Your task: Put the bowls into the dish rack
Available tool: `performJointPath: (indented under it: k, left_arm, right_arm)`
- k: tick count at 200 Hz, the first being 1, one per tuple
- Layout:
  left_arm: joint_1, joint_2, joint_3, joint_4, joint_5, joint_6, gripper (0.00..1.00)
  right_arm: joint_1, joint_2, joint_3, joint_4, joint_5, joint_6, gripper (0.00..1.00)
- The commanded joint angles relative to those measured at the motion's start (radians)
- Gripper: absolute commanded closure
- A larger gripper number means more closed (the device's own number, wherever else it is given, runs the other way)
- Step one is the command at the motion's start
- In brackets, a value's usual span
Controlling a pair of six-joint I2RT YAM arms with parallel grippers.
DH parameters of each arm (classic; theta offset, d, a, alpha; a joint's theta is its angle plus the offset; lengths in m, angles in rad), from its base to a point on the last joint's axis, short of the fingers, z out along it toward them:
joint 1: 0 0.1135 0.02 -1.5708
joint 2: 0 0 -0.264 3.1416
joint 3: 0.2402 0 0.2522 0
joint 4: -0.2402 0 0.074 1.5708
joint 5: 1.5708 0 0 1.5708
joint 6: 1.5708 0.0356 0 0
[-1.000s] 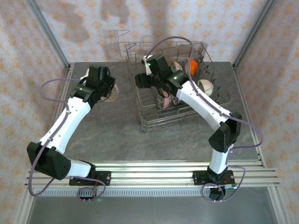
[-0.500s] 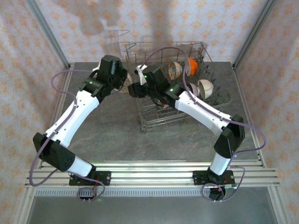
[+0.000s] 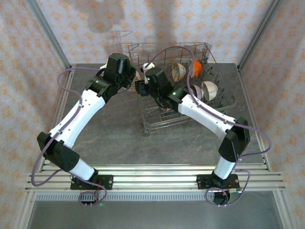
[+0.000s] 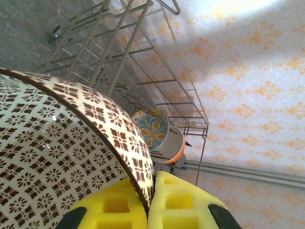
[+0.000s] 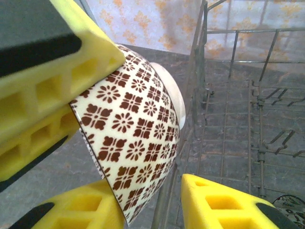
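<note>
left end effector (image 4: 148,205): clamped tight on the rim of the brown-patterned bowl (image 4: 57,152), which it holds on edge.
right end effector (image 5: 143,210): part-way closed, not yet gripping. the bowl's lower rim sits between its jaws, one side against the bowl's wall and the other standing off it.
wire in the way: from the right wrist, an upright wire of the dish rack (image 3: 162,125) runs between the bowl and the free side. whether it lies inside the grip i cannot tell.
bowl's place: in the air just outside the rack's left wall, near its far corner, over the tabletop (image 3: 119,129). not in the rack yet.
just changed: a second ago the left arm held the bowl lower over the tabletop, a little left of the rack, and the right end effector was already at the rack's left wall. the left has since joined it there, and the right jaws have narrowed.
meaning: looks like a hand-over, left to right, so the right arm can seat this bowl among the tines. the left should let go only once the right has it.
already racked: orange bowl (image 3: 196,66), patterned bowl (image 3: 178,70) beside it, cream bowl (image 3: 208,89) nearer the right side.
surface: grey mottled stone-look tabletop, with aluminium rails (image 3: 157,174) at the near edge.
room: pale wallpaper (image 3: 228,24) with orange motifs.
</note>
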Motion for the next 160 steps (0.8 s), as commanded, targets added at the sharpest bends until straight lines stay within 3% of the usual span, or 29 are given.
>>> performJointPath:
  k: [1,117,160]
  left_arm:
    - [-0.012,0.006,0.065,0.009,-0.039,-0.017,1.00]
    - [-0.023,0.053,0.146,0.000,0.005,-0.022,1.00]
    - [-0.030,0.060,0.153,0.022,0.028,-0.008,0.96]
  right_arm:
    - [0.002,-0.019,-0.008,0.050,0.110,0.017,0.67]
    - [0.006,0.016,0.007,0.100,0.293,0.006,0.86]
    - [0.007,-0.005,-0.034,0.164,0.306,-0.020,0.98]
